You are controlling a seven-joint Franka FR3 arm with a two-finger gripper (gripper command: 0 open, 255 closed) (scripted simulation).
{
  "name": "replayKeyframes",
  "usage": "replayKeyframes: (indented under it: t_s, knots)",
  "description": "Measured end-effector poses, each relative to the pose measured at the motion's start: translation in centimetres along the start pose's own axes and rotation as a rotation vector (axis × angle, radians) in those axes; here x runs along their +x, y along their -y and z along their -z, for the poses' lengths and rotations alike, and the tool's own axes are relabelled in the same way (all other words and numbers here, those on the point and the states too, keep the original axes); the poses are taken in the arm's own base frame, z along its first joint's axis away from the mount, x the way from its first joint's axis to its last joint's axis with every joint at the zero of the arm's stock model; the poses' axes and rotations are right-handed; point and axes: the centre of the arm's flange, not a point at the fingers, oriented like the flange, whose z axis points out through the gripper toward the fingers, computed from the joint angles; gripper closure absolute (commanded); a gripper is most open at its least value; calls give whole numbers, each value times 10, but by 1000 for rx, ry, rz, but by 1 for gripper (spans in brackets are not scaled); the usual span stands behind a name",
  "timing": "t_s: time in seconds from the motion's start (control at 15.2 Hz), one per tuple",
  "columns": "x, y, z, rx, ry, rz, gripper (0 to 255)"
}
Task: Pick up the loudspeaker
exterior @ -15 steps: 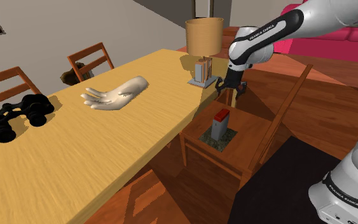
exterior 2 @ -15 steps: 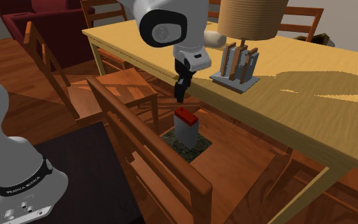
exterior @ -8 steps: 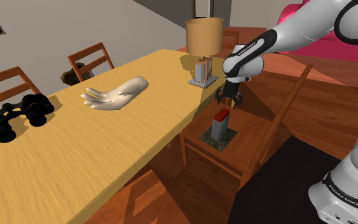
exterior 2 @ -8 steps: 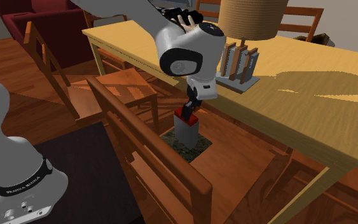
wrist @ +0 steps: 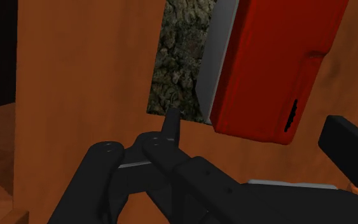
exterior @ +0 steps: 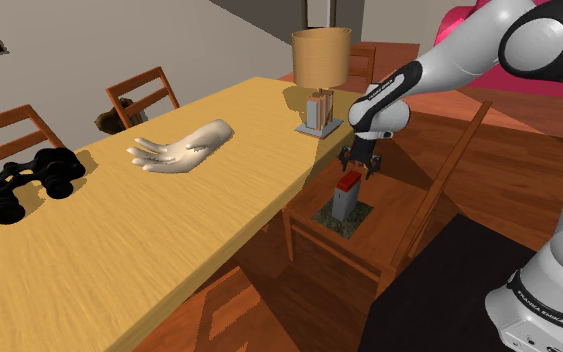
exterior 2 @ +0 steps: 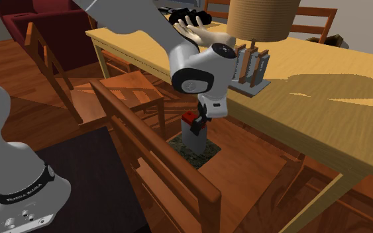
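Wooden table (exterior: 169,240) carries one lamp (exterior: 321,75), one pale hand model (exterior: 182,147) and one pair of binoculars (exterior: 24,185), and beside it on a chair seat (exterior: 394,225) the single loudspeaker (exterior: 346,198) stands upright, long axis vertical, red end up, just under the gripper (exterior: 359,166), whose fingers are spread and holding nothing.

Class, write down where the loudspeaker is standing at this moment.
In the shoulder view, right of centre, the loudspeaker stands upright on a speckled mat on the chair seat beside the table, just below the gripper.
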Motion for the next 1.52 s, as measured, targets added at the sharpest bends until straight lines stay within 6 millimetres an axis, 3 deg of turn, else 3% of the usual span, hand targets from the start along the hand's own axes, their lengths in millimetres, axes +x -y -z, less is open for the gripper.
replayKeyframes:
  t_s: [0.13, 0.2, 0.92, 1.52]
  knots:
    - [4, -1, -7, 2, 0, 0, 0]
    - [4, -1, -10, 4, -4, -1, 255]
    - [2, 0, -16, 3, -5, -1, 255]
    - [-7, 4, 27, -1, -2, -1, 255]
